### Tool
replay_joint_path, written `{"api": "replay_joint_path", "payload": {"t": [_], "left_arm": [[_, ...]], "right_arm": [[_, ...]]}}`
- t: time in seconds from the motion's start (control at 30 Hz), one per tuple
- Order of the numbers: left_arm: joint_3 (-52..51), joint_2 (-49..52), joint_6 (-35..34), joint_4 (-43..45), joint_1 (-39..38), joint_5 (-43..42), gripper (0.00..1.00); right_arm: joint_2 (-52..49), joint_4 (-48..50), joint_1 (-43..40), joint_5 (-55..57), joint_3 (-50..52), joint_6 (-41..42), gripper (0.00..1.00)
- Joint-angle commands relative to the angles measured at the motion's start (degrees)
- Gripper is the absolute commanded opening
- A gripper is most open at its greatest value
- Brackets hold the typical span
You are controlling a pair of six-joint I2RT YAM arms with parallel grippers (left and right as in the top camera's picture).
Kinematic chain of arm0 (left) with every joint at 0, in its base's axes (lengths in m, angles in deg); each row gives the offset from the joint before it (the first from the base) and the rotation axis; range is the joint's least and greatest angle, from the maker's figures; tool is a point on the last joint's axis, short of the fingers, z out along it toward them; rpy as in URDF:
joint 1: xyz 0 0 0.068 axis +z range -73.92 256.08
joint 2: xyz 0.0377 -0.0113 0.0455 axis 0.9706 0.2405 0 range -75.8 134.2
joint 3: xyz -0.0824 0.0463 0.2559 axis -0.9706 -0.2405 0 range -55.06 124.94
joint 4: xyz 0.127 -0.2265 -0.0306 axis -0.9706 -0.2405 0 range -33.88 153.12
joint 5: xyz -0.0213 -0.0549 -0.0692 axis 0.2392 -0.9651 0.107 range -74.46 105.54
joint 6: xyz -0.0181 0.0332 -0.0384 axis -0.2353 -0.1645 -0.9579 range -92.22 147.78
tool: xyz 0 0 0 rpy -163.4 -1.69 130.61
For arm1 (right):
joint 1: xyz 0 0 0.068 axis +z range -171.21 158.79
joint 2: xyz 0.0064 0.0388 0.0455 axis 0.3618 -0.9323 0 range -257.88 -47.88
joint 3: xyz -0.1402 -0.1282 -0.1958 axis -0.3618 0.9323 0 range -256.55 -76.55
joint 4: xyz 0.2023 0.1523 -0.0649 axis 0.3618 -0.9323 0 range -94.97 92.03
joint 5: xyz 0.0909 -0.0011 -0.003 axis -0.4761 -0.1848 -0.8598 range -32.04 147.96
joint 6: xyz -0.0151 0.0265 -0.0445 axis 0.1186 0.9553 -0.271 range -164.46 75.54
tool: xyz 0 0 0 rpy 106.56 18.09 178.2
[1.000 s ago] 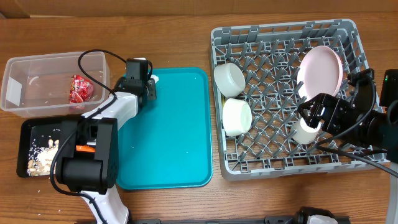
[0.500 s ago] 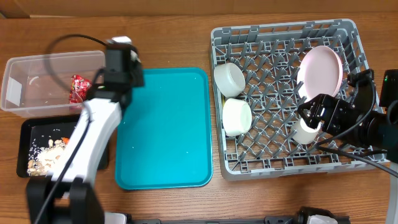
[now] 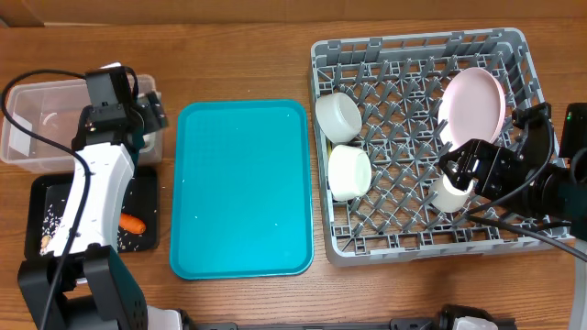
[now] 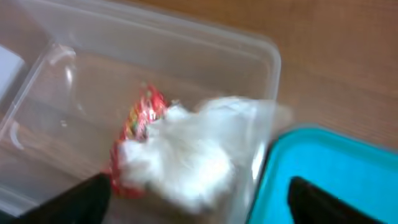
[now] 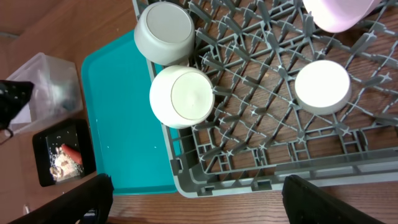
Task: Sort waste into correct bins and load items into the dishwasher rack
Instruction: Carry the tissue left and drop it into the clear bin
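Observation:
My left gripper (image 4: 199,208) hangs open over the right end of the clear tub (image 4: 74,81). Below its spread jaws the crumpled white napkin (image 4: 186,158) lies loose in the tub against the silver-and-red foil wrapper (image 4: 140,118). In the overhead view the left gripper (image 3: 138,115) covers both. The black tray (image 3: 147,240) holds beige crumbs (image 3: 55,234) and an orange carrot piece (image 3: 133,223). The grey rack (image 3: 417,247) carries two cream bowls (image 3: 337,116) (image 3: 349,171), the pinkish plate (image 3: 472,103) and a white cup (image 5: 321,86). My right gripper (image 5: 202,202) stands open above the rack's right side, holding nothing.
The teal serving tray (image 3: 243,188) lies between the bins and the rack, bare but for a few specks. The left arm (image 3: 87,197) stretches across the black tray. Black cables (image 3: 514,220) trail over the rack's right side.
The left arm swung left from the teal tray to the clear tub with the napkin. Its jaws opened, and the napkin now lies free in the tub. The right arm stayed still.

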Motion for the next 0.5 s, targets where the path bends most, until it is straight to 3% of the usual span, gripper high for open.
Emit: {"api": "replay_joint_path", "payload": {"t": [0.0,0.1,0.2,0.47], "left_arm": [[5.1,-4.2,0.0,-5.5,0.2,-5.3,0.94],[11.2,-8.4,3.6,-14.8,0.2,-11.4,0.81],[17.5,-13.3,3.7,-24.7,0.2,-16.9,0.76],[25.0,-30.1,3.5,-43.1,-1.2,-22.7,0.87]], "right_arm": [[1.7,0.5,-0.1,0.1,-0.5,-0.3,0.92],[3.2,0.7,-0.1,-0.7,-1.0,-0.3,0.94],[4.9,0.8,-0.1,-0.7,-2.5,-0.4,0.95],[11.0,0.7,-0.1,-2.5,-6.4,-0.4,0.99]]}}
